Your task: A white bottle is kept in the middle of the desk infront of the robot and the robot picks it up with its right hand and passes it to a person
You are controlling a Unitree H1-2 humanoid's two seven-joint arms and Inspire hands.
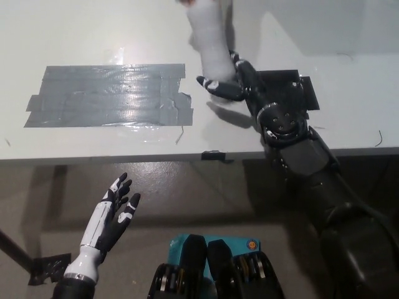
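The white bottle [209, 47] is motion-blurred and stands nearly upright over the far middle of the desk, its top reaching the picture's upper edge. My black right hand [225, 82] is opening around the bottle's base, with fingers [211, 83] across its front. A sliver of a person's hand [187, 2] shows at the top edge by the bottle's neck. Below the desk's front edge at lower left, my white left hand [115, 213] rests open, fingers spread.
A wide patch of grey tape [109, 94] covers the left part of the white desk [75, 37]. A black plate [288, 90] lies under my right wrist. A small black clip [215, 155] sits on the front edge. Tape scraps [50, 268] lie on the floor.
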